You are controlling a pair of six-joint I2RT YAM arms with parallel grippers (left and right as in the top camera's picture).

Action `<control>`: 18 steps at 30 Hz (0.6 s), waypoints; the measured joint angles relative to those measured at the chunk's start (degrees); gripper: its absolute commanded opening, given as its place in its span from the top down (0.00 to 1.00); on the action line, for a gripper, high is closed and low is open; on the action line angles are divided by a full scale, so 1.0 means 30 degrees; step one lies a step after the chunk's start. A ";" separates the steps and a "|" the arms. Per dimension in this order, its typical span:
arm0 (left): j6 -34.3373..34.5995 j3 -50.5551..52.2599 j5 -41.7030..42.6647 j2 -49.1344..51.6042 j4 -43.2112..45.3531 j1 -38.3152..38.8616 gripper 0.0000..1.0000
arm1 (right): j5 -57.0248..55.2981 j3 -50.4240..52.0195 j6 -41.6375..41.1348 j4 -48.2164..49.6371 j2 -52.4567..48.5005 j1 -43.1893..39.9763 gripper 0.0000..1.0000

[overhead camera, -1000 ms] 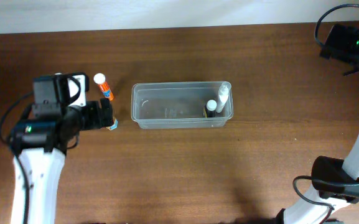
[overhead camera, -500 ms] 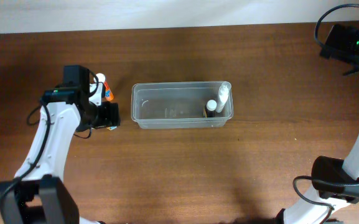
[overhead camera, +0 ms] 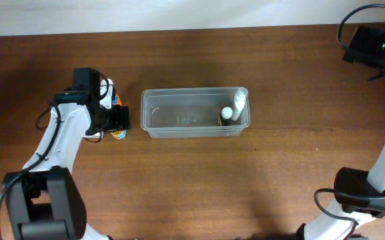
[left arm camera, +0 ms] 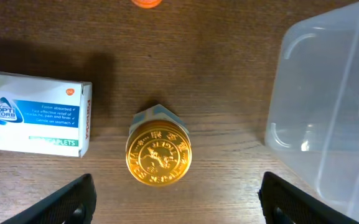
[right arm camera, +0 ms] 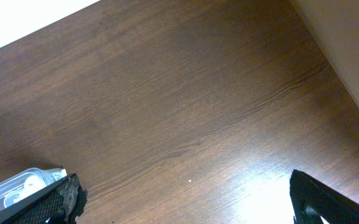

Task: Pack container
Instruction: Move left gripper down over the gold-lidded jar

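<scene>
The clear container [overhead camera: 179, 113] lies mid-table; its rounded corner [left arm camera: 328, 106] shows at the right of the left wrist view. Inside its right end stand a white bottle [overhead camera: 238, 103] and a dark bottle with a white cap [overhead camera: 226, 114]. My left gripper [overhead camera: 120, 120] hovers just left of the container, open, its fingers [left arm camera: 73, 198] wide apart with nothing between them. A small jar with a gold embossed lid [left arm camera: 158, 154] stands upright on the table just ahead of the fingertips. My right gripper [right arm camera: 188, 199] is open and empty, high at the table's far right corner.
A white and blue tablet box [left arm camera: 33, 112] lies flat left of the jar. An orange and white tube [overhead camera: 114, 99] lies beyond it, partly under my left arm. The right wrist view shows bare wood and the container's right end [right arm camera: 20, 183].
My left arm has swung round and its wrist has moved toward the far side. The gripper has shifted slightly right over the gold-lidded jar and narrowed a little. The right arm has not moved.
</scene>
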State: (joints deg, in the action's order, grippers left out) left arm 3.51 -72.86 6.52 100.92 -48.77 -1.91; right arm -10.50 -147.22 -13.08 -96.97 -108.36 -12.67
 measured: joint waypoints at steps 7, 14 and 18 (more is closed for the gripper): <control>0.0073 0.0000 -0.0393 0.0568 0.0036 0.0000 0.15 | 0.0000 0.0000 0.0015 0.0000 0.0000 0.0000 0.02; 0.1960 0.0000 -0.1122 0.0634 0.0080 0.0000 0.14 | -0.0007 0.0000 0.0015 0.0000 0.0000 0.0000 0.02; 0.3453 0.0000 -0.1545 0.0641 0.0073 0.0000 0.14 | 0.0000 0.0000 0.0022 0.0000 0.0000 0.0000 0.02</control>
State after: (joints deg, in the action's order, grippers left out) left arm 13.87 -72.86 1.89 102.85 -48.56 -1.91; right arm -10.50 -147.22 -13.02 -96.97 -108.36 -12.67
